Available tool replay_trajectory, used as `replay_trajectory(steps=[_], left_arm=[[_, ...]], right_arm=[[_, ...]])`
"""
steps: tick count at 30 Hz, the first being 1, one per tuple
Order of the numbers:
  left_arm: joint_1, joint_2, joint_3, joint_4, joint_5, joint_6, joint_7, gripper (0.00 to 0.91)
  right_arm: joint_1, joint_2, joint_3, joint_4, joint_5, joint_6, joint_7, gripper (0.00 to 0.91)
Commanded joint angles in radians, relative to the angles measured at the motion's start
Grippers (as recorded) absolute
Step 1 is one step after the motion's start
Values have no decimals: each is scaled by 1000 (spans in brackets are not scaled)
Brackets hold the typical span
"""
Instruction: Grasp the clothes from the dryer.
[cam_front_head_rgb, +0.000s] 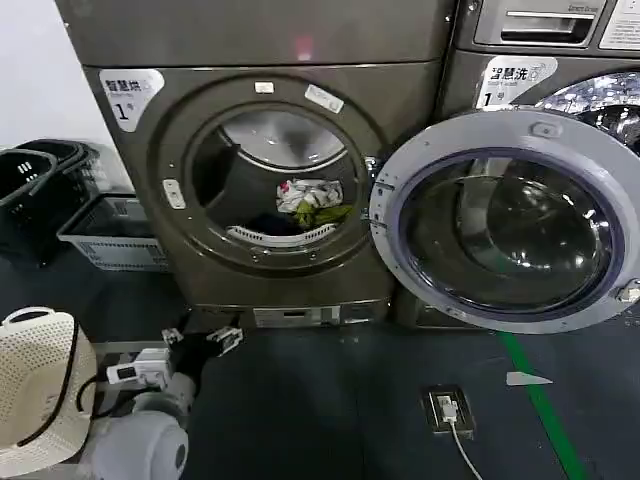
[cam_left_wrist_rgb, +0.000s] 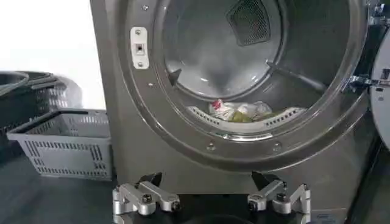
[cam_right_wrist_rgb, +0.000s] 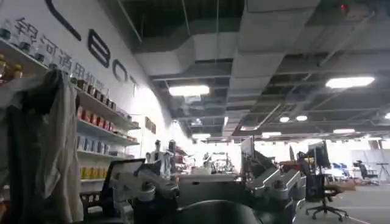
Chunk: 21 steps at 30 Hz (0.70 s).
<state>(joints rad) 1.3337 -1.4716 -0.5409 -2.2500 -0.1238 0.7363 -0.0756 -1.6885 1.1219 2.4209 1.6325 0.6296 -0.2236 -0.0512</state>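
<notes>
Approach step: left hand spread wide, empty, low before the dryer. Next, up to 12 o'clock for the clothes.

Landmark: the dryer, door swung open to its right, standing in front of the neighbouring machine. The clothes lie in the drum, low, toward the right of the opening. Left of the dryer, on the floor: a crate, with baskets further left. In front of the dryer, low and to the left: left gripper, well apart from the opening. A perforated basket sits left of that arm. Floor socket in front, to the right.
</notes>
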Motion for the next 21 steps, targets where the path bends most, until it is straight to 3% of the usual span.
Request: replay_trajectory(steps=[1, 21], left_arm=[[1, 1, 1, -2, -2, 49, -3, 907], [-11, 6, 17, -4, 36, 49, 17, 907]], right_arm=[[-1, 2, 0, 2, 2, -3, 5, 907], [-4, 9, -1, -2, 28, 31, 50, 907]])
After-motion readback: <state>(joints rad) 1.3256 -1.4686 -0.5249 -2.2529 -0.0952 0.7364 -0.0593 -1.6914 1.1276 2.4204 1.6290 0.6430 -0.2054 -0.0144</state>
